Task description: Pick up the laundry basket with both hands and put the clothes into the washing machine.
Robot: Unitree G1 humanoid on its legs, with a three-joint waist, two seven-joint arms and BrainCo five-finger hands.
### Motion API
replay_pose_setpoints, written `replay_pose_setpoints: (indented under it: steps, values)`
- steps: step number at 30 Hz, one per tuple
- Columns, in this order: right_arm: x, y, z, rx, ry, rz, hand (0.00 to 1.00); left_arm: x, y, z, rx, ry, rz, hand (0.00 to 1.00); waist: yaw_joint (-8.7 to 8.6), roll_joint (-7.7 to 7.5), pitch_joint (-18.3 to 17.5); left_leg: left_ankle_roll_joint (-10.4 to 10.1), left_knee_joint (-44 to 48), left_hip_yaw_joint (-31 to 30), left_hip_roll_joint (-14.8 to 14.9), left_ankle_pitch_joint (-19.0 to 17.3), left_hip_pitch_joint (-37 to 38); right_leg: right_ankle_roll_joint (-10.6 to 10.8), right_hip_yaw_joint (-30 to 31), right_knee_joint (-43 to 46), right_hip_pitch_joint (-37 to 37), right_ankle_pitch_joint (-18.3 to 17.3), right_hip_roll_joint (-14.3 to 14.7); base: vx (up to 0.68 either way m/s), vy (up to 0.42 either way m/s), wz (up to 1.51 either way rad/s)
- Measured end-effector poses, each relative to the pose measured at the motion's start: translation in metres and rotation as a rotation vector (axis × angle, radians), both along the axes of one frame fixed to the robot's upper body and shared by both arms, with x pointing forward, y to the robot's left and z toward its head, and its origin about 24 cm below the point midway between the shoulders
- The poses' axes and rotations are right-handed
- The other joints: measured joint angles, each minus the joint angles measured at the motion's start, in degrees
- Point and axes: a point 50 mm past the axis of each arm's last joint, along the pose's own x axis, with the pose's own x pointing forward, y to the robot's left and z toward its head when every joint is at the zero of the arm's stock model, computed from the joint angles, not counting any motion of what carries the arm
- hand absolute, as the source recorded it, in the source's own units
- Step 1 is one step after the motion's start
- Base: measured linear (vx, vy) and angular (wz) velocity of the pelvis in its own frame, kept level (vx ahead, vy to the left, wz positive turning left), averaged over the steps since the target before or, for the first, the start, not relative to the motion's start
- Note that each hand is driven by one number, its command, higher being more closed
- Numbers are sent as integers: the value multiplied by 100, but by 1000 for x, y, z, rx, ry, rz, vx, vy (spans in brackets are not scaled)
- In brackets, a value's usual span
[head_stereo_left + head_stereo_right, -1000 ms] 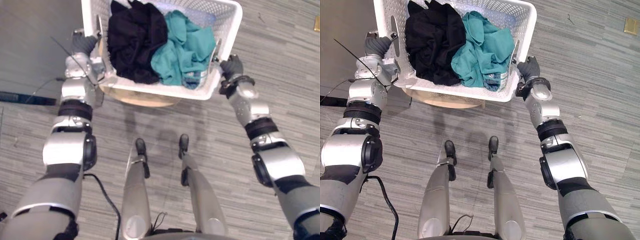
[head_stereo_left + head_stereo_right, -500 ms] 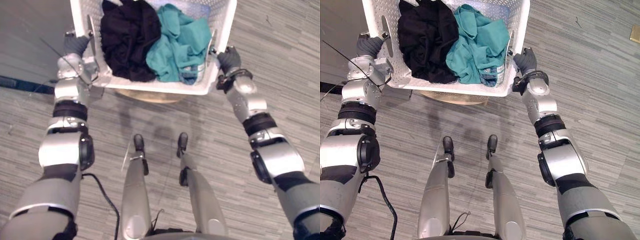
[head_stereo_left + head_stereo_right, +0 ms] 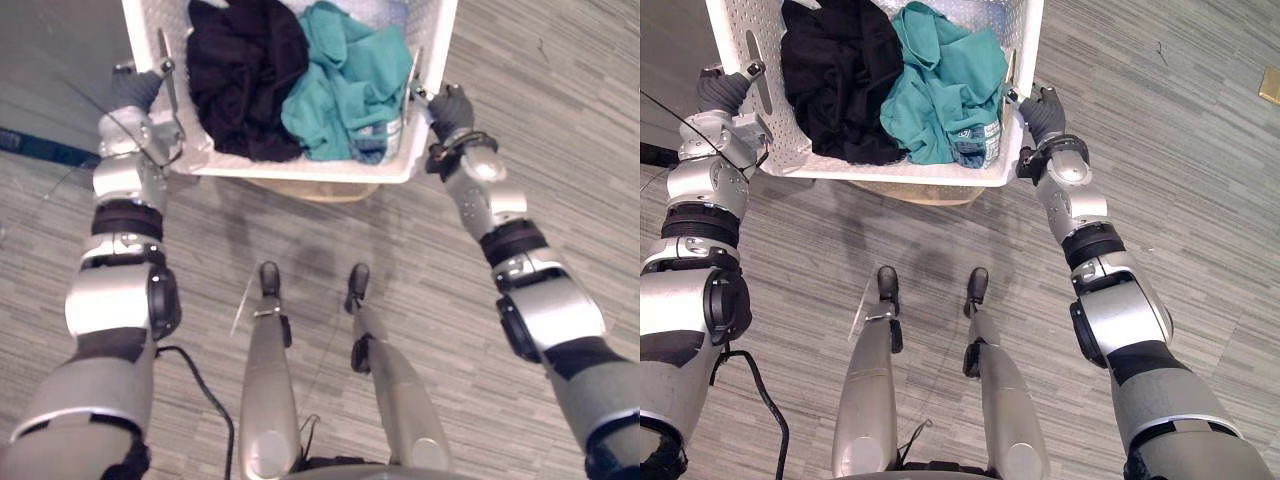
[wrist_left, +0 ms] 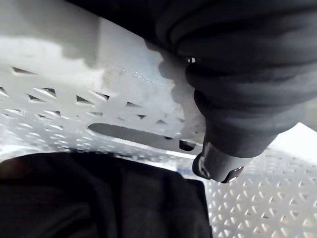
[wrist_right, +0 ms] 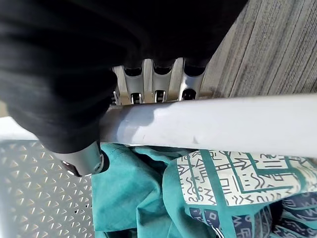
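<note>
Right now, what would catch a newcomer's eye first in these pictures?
A white laundry basket stands out at the top of the eye views, black clothes heaped beside teal clothes inside it. The left robot hand and the right robot hand each clamp a side rim.

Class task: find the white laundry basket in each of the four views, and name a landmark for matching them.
Left eye view: laundry basket top centre, gripped by left hand and right hand.
Right eye view: top, left of centre.
Left wrist view: perforated wall beside the thumb.
Right wrist view: white rim clamped between fingers and thumb.
Landmark: black clothes match left wrist to eye views; teal garment matches right wrist.
</note>
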Motion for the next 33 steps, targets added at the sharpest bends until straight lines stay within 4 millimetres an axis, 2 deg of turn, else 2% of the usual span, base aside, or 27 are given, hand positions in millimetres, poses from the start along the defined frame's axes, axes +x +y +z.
replay_pose_setpoints:
  steps: [4, 6, 7, 11, 13, 16, 19, 24, 29, 33]
  values:
    - [2, 8, -20, -9, 93, 35, 0, -5, 11, 7, -63, -56, 35, 0, 32, -19, -11, -9, -14, -30, 12, 6, 28, -14, -27, -76, 74, 10, 27, 48, -1, 5]
    - [0, 19, -38, -42, 155, 99, 0, -10, 21, 15, -62, -77, 67, 0, 39, -30, -7, -9, -16, -30, 16, 7, 24, -14, -31, -83, 74, 10, 32, 50, 9, 0]
    - [-1, 21, -40, -40, 156, 109, 0, -11, 24, 17, -60, -80, 77, 0, 35, -31, -7, -9, -15, -29, 17, 7, 24, -14, -31, -82, 74, 10, 32, 47, 14, -1]
    - [-4, 38, -37, -100, 145, 218, 0, -12, 15, 49, -44, -175, 42, 0, 58, -32, -7, -9, 16, -22, 16, 7, 26, -14, -31, -56, 80, 10, 29, 18, 9, 1]
    - [-4, 40, -33, -111, 133, 241, 0, -13, 13, 55, -30, -191, 36, 0, 49, -32, -7, -9, 31, -10, 14, 7, 26, -14, -31, -36, 80, 10, 26, 0, 0, 0]
    - [-3, 41, -7, -162, 64, 251, 0, -11, 5, 57, 32, -177, 14, 0, 31, -32, -7, -9, 50, 6, 14, 6, 53, -14, -18, 23, 80, 10, 19, 0, 0, 0]
    - [-2, 29, 14, -190, 6, 214, 0, -10, 2, 59, 76, -170, 14, 0, 31, -33, -8, -8, 49, 47, 1, 6, 98, -12, 7, 75, 80, 7, -4, 13, 13, -2]
    - [-1, 9, 24, -163, -18, 161, 0, -8, -3, 61, 120, -160, 12, 0, -3, -33, -8, 7, 54, 63, -31, 15, 141, -12, 14, 148, 80, 6, -39, 0, 0, 0]
    - [-1, 1, 28, -133, -25, 135, 0, -8, -6, 62, 141, -170, 9, 0, -53, -33, -8, 34, 44, 119, -50, 35, 233, -2, 41, 240, 100, -13, -78, 0, 0, 0]
    - [0, -11, 23, -135, -3, 101, 0, -12, -18, 76, 211, -225, -9, 0, -82, -33, -8, 53, -3, 167, -82, 47, 348, 18, 45, 254, 174, -40, -123, 8, 10, 2]
